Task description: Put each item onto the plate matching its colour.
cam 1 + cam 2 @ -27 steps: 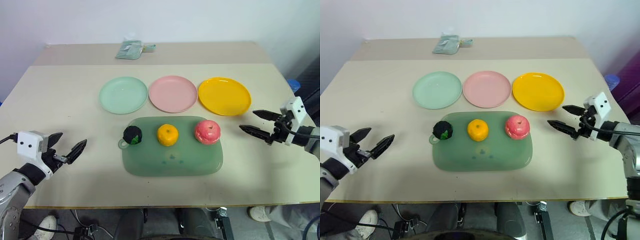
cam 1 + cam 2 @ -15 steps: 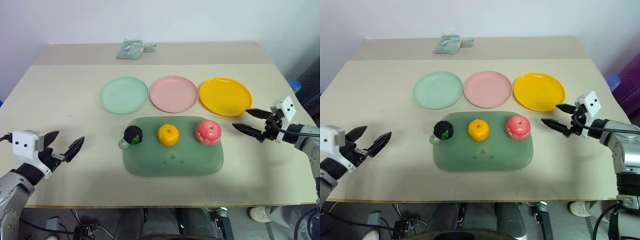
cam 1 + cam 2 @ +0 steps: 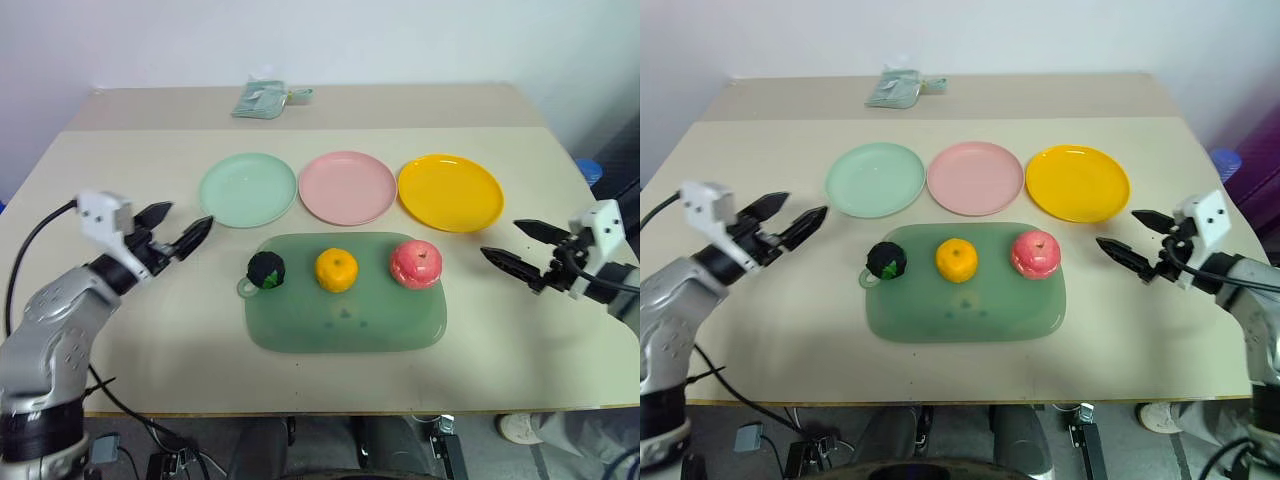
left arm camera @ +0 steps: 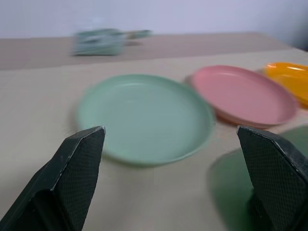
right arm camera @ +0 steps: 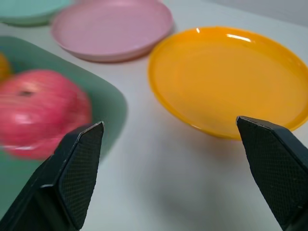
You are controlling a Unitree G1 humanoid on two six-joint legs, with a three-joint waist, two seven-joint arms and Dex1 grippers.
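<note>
A beige table [image 3: 120, 330] before a pale wall carries three round plates in one row: mint green plate [image 3: 247, 189], pale pink plate [image 3: 347, 187], yellow-orange plate [image 3: 450, 191]. At six o'clock of the row lies one large green tray [image 3: 345, 325] holding three round items, none yet on a plate: dark ball [image 3: 266, 269] at its nine o'clock end, orange fruit [image 3: 336, 270] at centre, pink-red apple [image 3: 415, 263] at its three o'clock end. One greenish packet [image 3: 262, 100] lies at twelve o'clock. Two grippers: left gripper [image 3: 178, 229], fingers spread and empty, at nine o'clock of the mint plate; right gripper [image 3: 520, 248], fingers spread and empty, at three o'clock of the apple.
</note>
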